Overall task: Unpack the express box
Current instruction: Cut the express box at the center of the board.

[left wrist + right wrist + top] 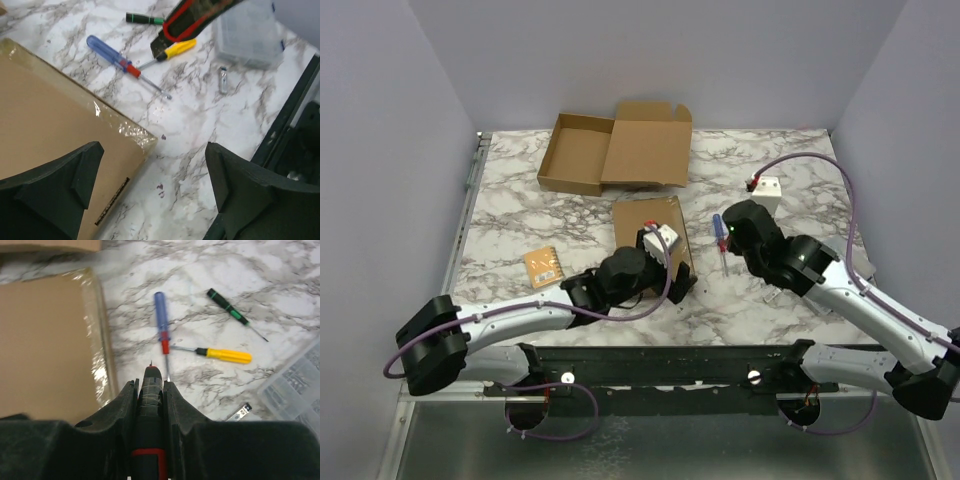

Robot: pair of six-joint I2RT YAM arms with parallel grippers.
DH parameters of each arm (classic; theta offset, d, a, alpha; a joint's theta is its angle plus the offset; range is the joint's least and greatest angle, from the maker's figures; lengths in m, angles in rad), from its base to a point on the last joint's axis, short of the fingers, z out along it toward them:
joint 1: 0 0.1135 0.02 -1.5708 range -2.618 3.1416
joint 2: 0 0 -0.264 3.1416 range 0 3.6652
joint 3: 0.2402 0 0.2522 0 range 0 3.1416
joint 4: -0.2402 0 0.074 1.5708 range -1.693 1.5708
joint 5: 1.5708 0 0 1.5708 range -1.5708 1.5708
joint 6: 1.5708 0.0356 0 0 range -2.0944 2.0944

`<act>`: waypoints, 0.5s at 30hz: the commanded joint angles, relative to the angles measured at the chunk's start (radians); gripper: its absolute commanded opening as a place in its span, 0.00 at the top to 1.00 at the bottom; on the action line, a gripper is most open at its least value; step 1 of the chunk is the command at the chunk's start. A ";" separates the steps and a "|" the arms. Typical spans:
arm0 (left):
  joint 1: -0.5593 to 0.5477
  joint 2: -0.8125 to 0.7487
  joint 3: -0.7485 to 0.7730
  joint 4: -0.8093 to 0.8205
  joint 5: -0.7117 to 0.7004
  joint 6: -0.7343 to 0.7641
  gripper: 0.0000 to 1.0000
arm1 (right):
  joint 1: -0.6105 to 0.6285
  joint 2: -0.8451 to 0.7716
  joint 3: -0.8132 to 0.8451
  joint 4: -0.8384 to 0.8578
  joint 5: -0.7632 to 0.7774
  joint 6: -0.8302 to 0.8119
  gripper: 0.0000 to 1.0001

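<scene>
Express box [645, 218]: I see it lying flat at mid-table on the marble table [520, 215]. It is brown and shut, with clear tape glinting along its edge and corner.
Left claw [155, 187]: spread wide and holding nothing. It hangs over the box's near corner, one finger [70, 187] above the cardboard and the other above bare marble. Neither one touches.
Right claw [149, 390]: clamped on a dark tool [148, 456] with a red band. The tool's pointed tip pokes out ahead of the fingers, just right of the box's edge.
Blue screwdriver [161, 322]: lies on the marble straight ahead of that tip, close beside the box.
Yellow screwdriver [226, 355]: lies crosswise, its shaft reaching toward the blue one's shaft.
Green screwdriver [226, 305]: lies farther out, apart from the other two.
Clear plastic case [300, 385]: sits at the right edge of my right wrist view, with a small metal piece [239, 412] lying near it.
Open carton [615, 150]: sits at the far side of the table, just beyond the box, lid folded back.
Orange packet [543, 267]: lies flat on the marble, left of the box.
</scene>
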 commanded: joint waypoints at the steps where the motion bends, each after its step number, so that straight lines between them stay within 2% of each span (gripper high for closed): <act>1: 0.107 -0.063 0.127 -0.255 0.099 -0.206 0.06 | -0.210 -0.020 -0.081 0.152 -0.131 -0.108 1.00; 4: 0.290 -0.089 0.128 -0.348 0.239 -0.336 0.07 | -0.403 -0.124 -0.185 0.318 -0.424 -0.076 1.00; 7: 0.442 -0.135 0.081 -0.374 0.309 -0.439 0.08 | -0.536 -0.189 -0.287 0.393 -0.541 0.112 1.00; 10: 0.526 -0.188 0.027 -0.380 0.303 -0.501 0.08 | -0.587 -0.299 -0.436 0.427 -0.517 0.397 1.00; 13: 0.544 -0.218 -0.008 -0.377 0.297 -0.550 0.07 | -0.587 -0.443 -0.607 0.526 -0.480 0.570 1.00; 15: 0.544 -0.220 -0.016 -0.374 0.303 -0.564 0.08 | -0.587 -0.497 -0.675 0.534 -0.465 0.667 1.00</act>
